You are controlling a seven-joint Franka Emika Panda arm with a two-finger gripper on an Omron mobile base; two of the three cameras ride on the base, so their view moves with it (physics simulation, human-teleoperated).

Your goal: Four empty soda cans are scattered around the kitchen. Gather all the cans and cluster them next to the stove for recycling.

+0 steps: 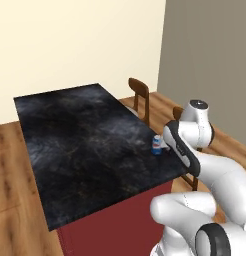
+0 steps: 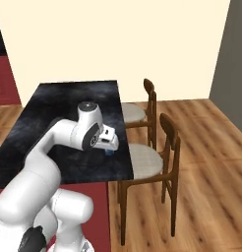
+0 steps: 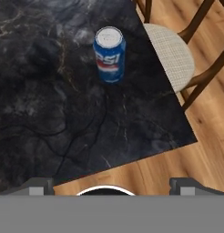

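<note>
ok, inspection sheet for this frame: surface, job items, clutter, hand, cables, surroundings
Surface: black marbled countertop on a dark red base.
Job's things: one blue and white soda can, upright, near the countertop's chair-side edge.
Clutter: nothing seen.
Hand: hand open, above the counter, apart from the can, holding nothing.
Cables: nothing seen.
Surroundings: two wooden chairs with pale seats beside the counter, wood floor, cream wall.

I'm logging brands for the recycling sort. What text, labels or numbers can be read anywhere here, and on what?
"PSI": white letters on the blue soda can standing upright on the black countertop, seen in the hand view; the wrap hides any letters before them.
In the base views the can's print is too small to read.
No other text shows.
</note>
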